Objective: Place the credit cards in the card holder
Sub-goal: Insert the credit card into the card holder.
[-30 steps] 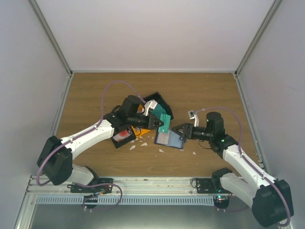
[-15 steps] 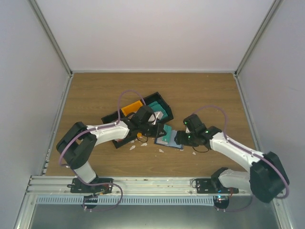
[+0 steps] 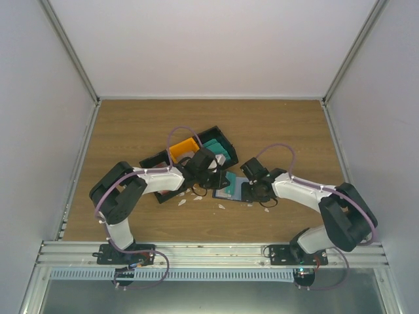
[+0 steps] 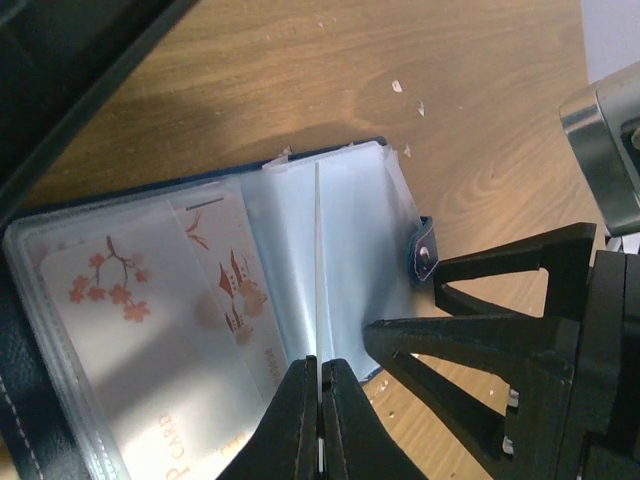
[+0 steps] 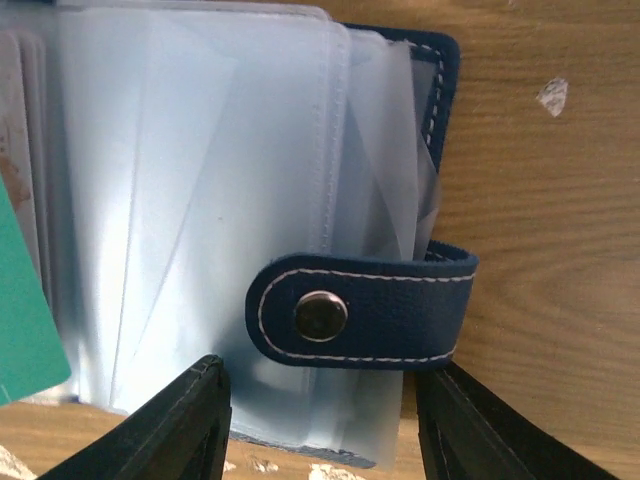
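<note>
Navy outside and clear-sleeved inside, the holder (image 4: pixel 360 230) lies open on the surface (image 3: pixel 131 131), and the task looks partly done. Reading the left wrist view from 9 o'clock across, two red-printed cards (image 4: pixel 120 300) are already seated in sleeves. Next to them is a teal card (image 5: pixel 25 330), which shows there only as a thin pale edge. The left gripper (image 4: pixel 320 372) has its jaws pressed together on it, and its far end is at the mouth of the next sleeve. I judge this insertion begun but not finished. At 3 o'clock of the holder, the right gripper (image 5: pixel 320 400) has its jaws apart, one on each side of the snap tab (image 5: pixel 350 315). It seems placed to steady that edge, though I cannot tell whether it touches. What is left is to push this card home, then fetch the spare cards (image 3: pixel 213 145) from the black bin (image 3: pixel 216 129) at 11 o'clock of the holder. The count is one holder, two cards seated and one in the jaws. The spare cards form a teal stack whose number cannot be read. There is also one orange bin (image 3: pixel 183 149) beside the black one, and several white scraps (image 3: pixel 183 201) at 7 o'clock, too small to count.
</note>
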### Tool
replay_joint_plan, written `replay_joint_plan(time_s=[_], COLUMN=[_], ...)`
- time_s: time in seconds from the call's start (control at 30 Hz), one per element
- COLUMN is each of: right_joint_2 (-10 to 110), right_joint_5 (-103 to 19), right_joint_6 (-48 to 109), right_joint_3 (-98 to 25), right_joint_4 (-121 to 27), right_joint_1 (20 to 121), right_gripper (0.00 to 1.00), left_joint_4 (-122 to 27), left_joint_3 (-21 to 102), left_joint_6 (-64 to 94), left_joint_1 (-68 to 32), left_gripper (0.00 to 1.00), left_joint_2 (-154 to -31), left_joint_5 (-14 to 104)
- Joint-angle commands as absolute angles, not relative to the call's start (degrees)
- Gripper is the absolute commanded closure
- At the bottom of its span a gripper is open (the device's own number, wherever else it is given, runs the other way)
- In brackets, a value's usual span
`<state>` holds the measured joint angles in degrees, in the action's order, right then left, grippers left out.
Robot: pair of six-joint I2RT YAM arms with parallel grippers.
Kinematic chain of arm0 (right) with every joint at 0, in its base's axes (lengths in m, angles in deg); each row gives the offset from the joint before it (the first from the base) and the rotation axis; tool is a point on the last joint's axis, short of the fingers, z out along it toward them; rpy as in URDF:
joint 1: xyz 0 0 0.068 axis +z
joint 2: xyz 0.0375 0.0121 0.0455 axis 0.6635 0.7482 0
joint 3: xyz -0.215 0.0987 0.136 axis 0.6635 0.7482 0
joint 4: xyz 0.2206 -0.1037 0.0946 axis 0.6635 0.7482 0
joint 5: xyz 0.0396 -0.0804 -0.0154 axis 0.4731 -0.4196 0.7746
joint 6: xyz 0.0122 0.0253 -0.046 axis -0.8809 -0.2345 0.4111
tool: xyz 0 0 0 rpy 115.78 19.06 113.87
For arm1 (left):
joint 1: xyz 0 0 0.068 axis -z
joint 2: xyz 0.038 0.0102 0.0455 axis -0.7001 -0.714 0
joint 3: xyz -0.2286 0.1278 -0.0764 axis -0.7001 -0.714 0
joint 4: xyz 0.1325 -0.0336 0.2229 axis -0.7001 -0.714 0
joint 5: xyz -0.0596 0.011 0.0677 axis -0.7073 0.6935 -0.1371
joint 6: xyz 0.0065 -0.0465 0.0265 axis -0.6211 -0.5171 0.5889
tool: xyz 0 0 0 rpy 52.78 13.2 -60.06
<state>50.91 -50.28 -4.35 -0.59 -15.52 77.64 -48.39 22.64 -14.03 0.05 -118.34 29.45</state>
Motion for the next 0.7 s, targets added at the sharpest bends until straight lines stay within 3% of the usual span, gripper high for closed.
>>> replay_joint_plan(time_s=[0.0, 0.47, 0.67], right_joint_2=[53.20, 53.85, 53.22], right_joint_5=[-53.60, -50.48, -50.82], right_joint_6=[-5.26, -6.34, -6.70], right_joint_3=[-1.40, 0.36, 0.69], right_joint_4=[-14.89, -16.29, -16.15], right_joint_1=[78.21, 78.28, 78.32], right_gripper=[0.51, 0.55, 0.55], left_joint_4=[-44.53, -40.21, -45.18], left_joint_3=[23.91, 24.32, 26.22], left_joint_6=[-14.63, -19.61, -20.23], left_joint_1=[0.39, 0.39, 0.48], left_gripper=[1.00, 1.00, 1.00], left_joint_2=[-120.10, -125.66, -127.72], left_joint_5=[32.39, 25.02, 27.03])
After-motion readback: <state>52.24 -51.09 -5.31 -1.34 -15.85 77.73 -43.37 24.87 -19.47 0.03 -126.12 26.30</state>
